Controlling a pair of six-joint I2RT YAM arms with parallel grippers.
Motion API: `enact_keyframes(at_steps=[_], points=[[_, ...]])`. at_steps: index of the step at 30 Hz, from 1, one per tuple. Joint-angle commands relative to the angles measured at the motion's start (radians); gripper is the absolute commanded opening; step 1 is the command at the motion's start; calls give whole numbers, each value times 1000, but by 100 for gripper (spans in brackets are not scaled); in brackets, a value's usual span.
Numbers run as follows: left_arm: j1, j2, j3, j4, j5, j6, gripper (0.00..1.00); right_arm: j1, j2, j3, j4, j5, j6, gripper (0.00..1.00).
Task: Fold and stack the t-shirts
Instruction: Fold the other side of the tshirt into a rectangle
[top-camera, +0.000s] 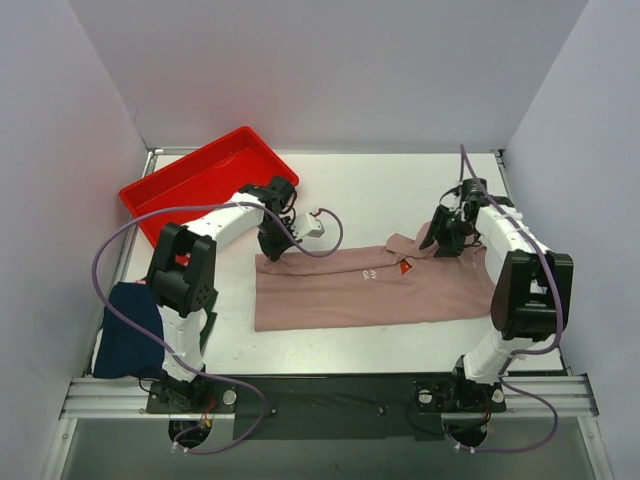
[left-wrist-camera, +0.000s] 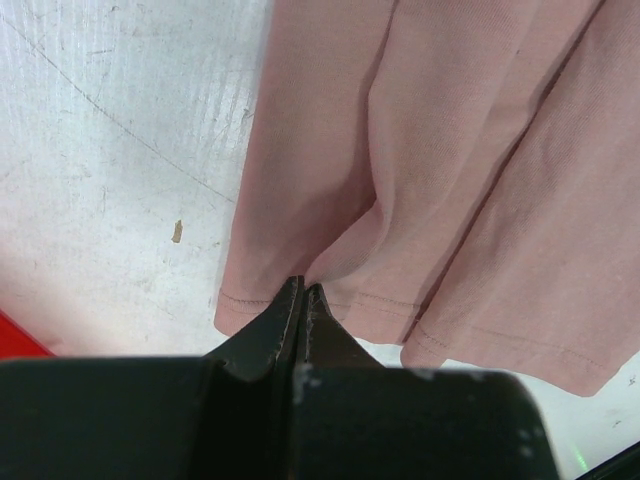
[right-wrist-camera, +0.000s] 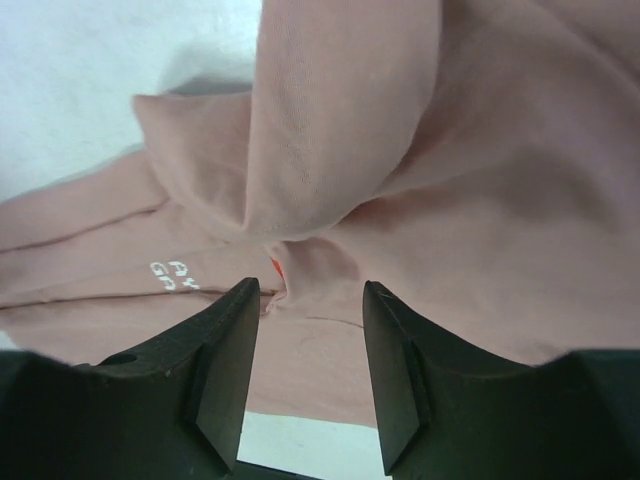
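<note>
Pink shirt (top-camera: 370, 290) is being pinched at its hem between the closed fingers of the left gripper (left-wrist-camera: 303, 290) for folding, while the right gripper (right-wrist-camera: 310, 300) is gaping empty just short of the bunched cloth.

Two t-shirts, one dusty-pink shirt (top-camera: 350, 295) and one navy shirt (top-camera: 128, 335), one red tray (top-camera: 200, 175), one left arm (top-camera: 215, 222), one right arm (top-camera: 505, 225).
</note>
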Motion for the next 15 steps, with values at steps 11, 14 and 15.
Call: enact_keyframes(at_steps=[11, 14, 15], points=[[8, -8, 33, -1, 17, 6, 0, 59, 156, 50, 59, 93, 20, 30], [8, -8, 36, -4, 17, 9, 0, 56, 151, 70, 68, 81, 11, 20], [8, -7, 38, -7, 16, 10, 0, 58, 151, 73, 67, 78, 6, 15]])
